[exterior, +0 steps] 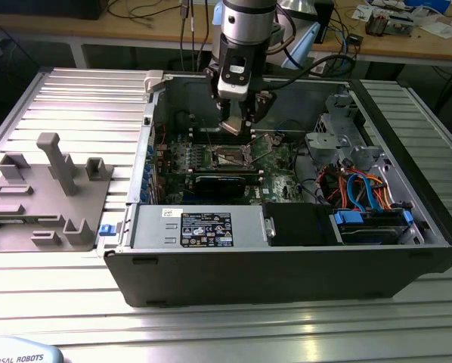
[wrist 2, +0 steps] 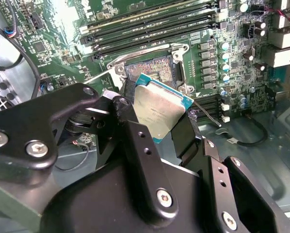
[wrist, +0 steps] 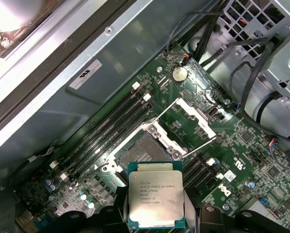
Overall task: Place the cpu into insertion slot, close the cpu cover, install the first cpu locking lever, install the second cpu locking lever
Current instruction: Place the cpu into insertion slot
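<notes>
First wrist view: cpu (wrist: 156,196) in gripper (wrist: 156,216)

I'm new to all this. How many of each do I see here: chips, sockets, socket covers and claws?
cpu, held in the claw: 1
slot, empty: 1
cover, swung open: 1
claw: 1
Total: 4

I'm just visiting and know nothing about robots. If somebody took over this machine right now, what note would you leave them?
The tool is shut on the cpu, holding it above the motherboard.
The insertion slot is empty.
The cpu cover stands open.
Done: the cpu is picked up.
Left: cpu not yet in the slot, cover not closed, locking levers not latched.
</notes>
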